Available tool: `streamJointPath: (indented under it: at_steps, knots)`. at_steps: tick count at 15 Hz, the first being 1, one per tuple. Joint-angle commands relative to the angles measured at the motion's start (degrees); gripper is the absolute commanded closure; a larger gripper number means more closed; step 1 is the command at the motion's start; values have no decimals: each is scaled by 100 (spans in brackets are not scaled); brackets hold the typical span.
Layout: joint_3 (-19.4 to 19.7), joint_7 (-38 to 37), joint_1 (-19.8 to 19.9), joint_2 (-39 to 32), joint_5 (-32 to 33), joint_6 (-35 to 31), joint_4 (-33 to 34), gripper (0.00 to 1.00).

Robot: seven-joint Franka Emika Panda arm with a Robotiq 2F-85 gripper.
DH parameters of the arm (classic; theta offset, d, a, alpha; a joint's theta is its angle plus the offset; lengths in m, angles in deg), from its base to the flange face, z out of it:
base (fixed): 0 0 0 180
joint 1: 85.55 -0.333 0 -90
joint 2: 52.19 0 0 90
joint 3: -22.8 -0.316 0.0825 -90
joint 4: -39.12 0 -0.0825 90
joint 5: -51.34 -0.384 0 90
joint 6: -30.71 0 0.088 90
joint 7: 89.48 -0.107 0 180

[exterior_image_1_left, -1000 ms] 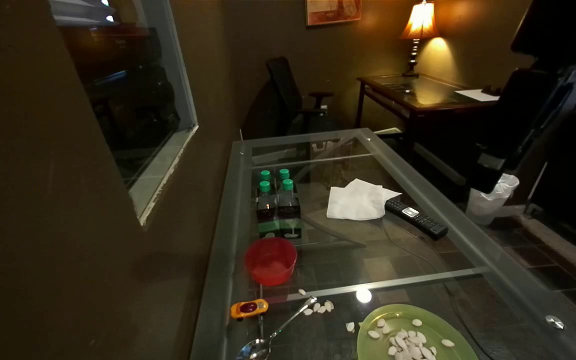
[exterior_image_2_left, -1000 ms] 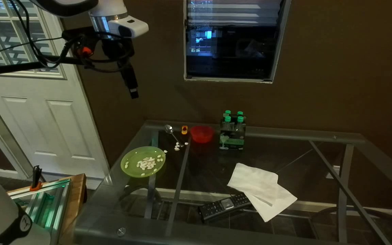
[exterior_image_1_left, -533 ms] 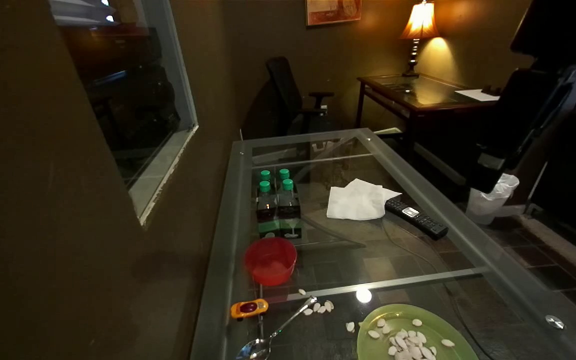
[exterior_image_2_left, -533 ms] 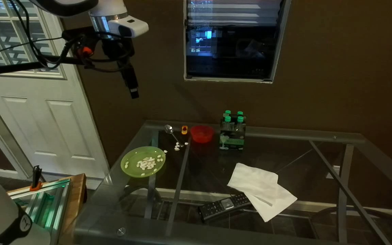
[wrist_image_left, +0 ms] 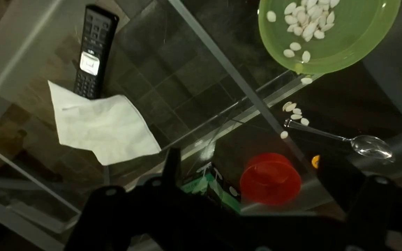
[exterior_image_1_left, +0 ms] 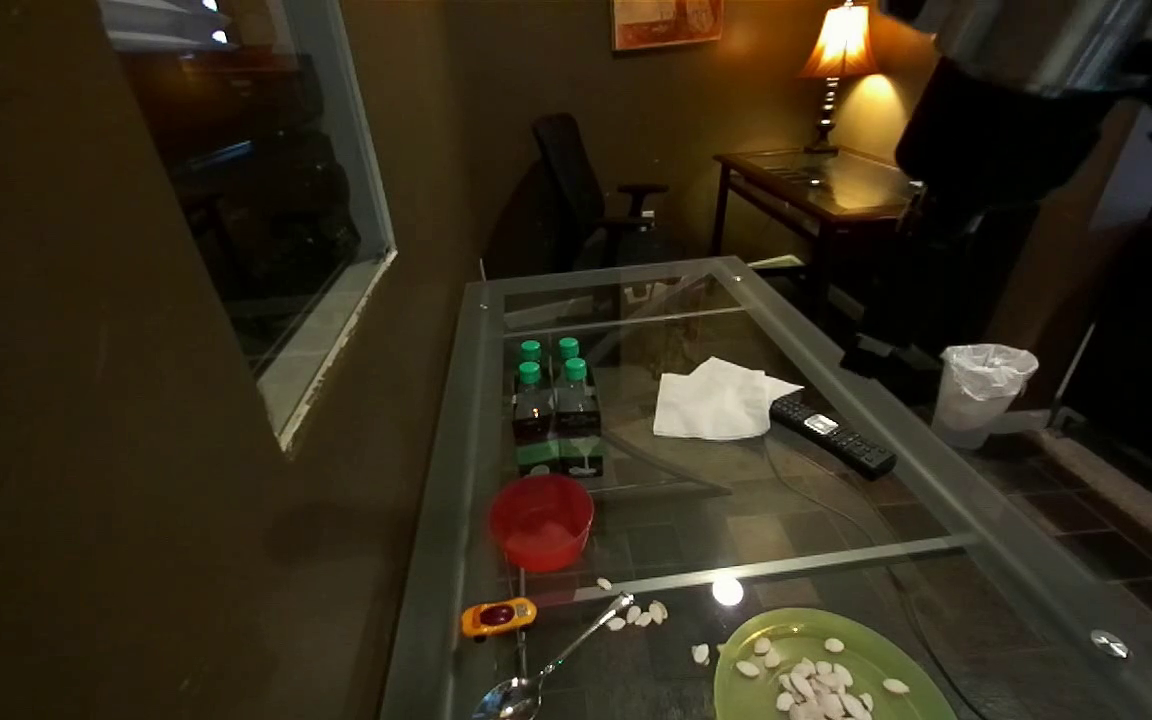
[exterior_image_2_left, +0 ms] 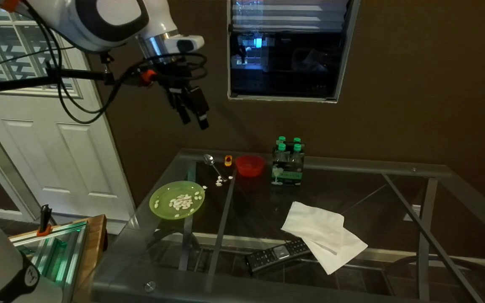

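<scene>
My gripper (exterior_image_2_left: 195, 123) hangs high above the glass table's far left part, holding and touching nothing. In the wrist view (wrist_image_left: 248, 162) its fingers stand wide apart. Between them, below, show a red bowl (wrist_image_left: 270, 179) and part of a black-green carton of green-capped bottles (wrist_image_left: 222, 193). One finger hides most of an orange toy car (wrist_image_left: 315, 161); the car shows whole in an exterior view (exterior_image_1_left: 498, 617). A silver spoon (wrist_image_left: 326, 133) lies by loose white seeds (wrist_image_left: 296, 116). A green plate (wrist_image_left: 365, 31) carries a heap of white seeds (wrist_image_left: 311, 17).
White paper (exterior_image_2_left: 322, 231) overlaps a black remote (exterior_image_2_left: 276, 256) near the table's front. A wall with a window (exterior_image_2_left: 284, 63) stands behind the table (exterior_image_2_left: 175, 282). A wooden side table with a metal frame (exterior_image_2_left: 91, 248) stands at the left. A desk and lamp (exterior_image_1_left: 841, 45) stand farther off.
In the last half second the arm has moved and turned; the gripper has shifted right in one exterior view, and its two fingers now show apart. Things on the table have not moved.
</scene>
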Motion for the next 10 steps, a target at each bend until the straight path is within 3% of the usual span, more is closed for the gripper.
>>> streamJointPath:
  at_steps: [1, 4, 7, 8, 10]
  knots:
    - [31, 614, -189, -1028, 216, -1163, 230, 0]
    - [-188, 815, -300, -1803, 532, -2181, 363, 0]
    - [-426, 746, -394, -2476, 1346, -2609, 682, 0]
    - [-262, 754, -439, -1991, 880, -2439, 322, 0]
    - [-270, 730, -493, -2176, 909, -2473, 388, 0]
